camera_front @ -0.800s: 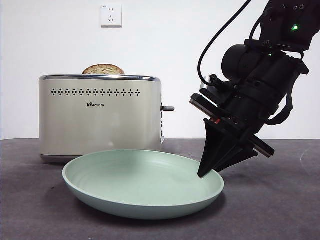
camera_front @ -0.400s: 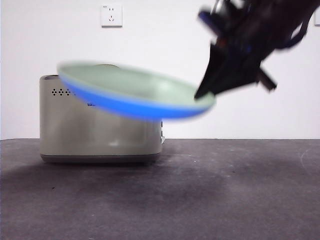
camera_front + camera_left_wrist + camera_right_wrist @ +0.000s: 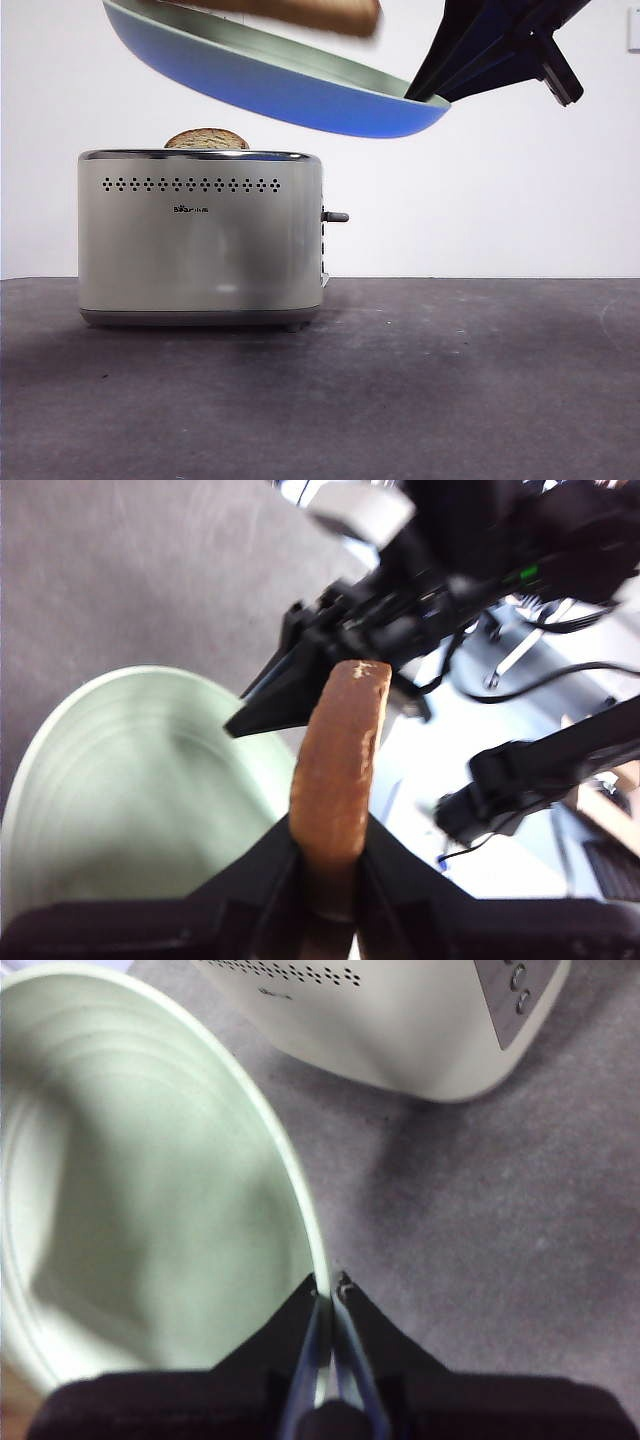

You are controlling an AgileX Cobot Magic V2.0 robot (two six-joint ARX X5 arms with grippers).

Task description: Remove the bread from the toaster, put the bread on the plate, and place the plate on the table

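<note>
Within a second the right gripper (image 3: 328, 1295), clamped on its rim, has lifted the round pale mint-green plate (image 3: 300, 85) off the dark grey table (image 3: 450, 390) above the cream toaster (image 3: 200, 235), meeting the brown-crusted bread slice (image 3: 338, 760) pinched by the left gripper (image 3: 328, 865), while another slice (image 3: 207, 139) sits in the slot

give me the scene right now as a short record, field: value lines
plate: held tilted in the air above the toaster, gripped at its rim
right gripper: shut on the plate rim
left gripper: shut on a bread slice, over the plate
toaster: on the table, another slice poking out of its slot
</note>
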